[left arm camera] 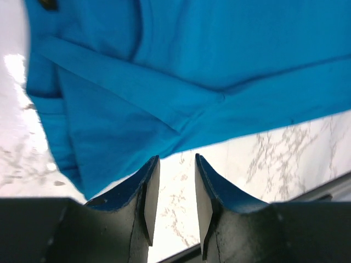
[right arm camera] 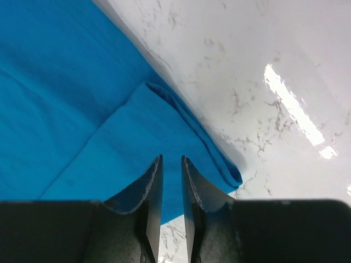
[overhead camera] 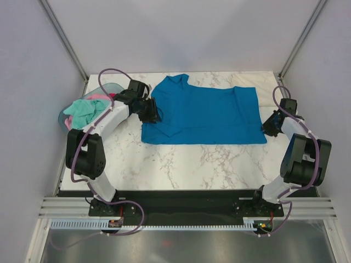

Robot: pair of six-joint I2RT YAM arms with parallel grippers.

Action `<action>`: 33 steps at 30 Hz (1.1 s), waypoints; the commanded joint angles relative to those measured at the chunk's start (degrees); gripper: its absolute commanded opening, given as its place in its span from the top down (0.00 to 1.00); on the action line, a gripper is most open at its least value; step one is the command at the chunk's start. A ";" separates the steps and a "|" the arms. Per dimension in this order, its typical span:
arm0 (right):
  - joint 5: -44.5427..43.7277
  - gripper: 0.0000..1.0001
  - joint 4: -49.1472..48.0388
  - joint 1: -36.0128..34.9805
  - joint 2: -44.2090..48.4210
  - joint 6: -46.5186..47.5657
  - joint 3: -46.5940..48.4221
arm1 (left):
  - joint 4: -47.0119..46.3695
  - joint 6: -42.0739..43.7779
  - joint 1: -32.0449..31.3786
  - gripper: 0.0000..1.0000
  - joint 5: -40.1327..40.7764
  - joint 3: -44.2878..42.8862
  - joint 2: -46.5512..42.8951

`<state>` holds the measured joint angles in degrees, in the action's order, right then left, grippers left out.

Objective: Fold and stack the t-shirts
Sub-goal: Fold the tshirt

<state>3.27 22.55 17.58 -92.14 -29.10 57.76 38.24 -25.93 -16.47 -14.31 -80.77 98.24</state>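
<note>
Heaped in the basket (overhead camera: 63, 116) at the far left corner of the worktop (overhead camera: 192, 164): a mint green t-shirt (overhead camera: 82, 109) and a pink t-shirt (overhead camera: 98, 96). Just right of that, left gripper (overhead camera: 152, 112) (left arm camera: 176, 159), parted slightly over bare marble, gripping nothing, beside the left side of the bright blue t-shirt (overhead camera: 203, 115), which lies flat from mid-worktop toward the far edge. Near the right edge, right gripper (overhead camera: 269, 125) (right arm camera: 171, 159), a narrow slit apart, empty, above the shirt's near right corner.

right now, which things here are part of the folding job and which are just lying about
For the job: blue t-shirt, spread on the table; mint green shirt and pink shirt, heaped in the basket.
Just there: plastic basket; marble table.
</note>
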 commanded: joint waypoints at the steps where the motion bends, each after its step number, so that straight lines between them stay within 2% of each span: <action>1: -0.18 0.73 -0.22 -0.09 -1.11 -1.22 -2.38 | -2.46 0.27 -2.07 0.61 -6.17 4.30 0.64; 5: -6.58 0.74 -0.57 -0.01 -1.99 -0.34 -5.02 | -4.22 -1.22 -2.52 0.64 -9.25 8.77 1.17; 10: -11.09 0.74 -0.40 0.26 -0.33 -0.08 -7.22 | -5.19 -1.75 -2.78 0.62 -5.04 13.53 -4.18; 16: -7.76 0.70 1.79 0.26 4.68 -2.97 -4.85 | -6.86 -4.21 -1.64 0.50 1.39 19.50 -10.61; 20: -4.33 0.65 3.47 0.26 6.71 -7.80 -4.76 | -10.72 -8.69 1.09 0.49 -3.10 24.07 -11.05; 24: -1.60 0.63 3.65 0.26 7.67 -11.49 -6.51 | -11.17 -9.57 1.35 0.48 -0.99 24.87 -9.91; 33: -2.04 0.61 -0.20 0.26 6.36 -14.23 -10.11 | -15.21 -11.60 1.35 0.44 3.75 27.60 -7.98</action>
<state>1.17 25.06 17.74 -85.86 -41.15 48.60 26.59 -35.38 -15.09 -14.31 -52.93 89.36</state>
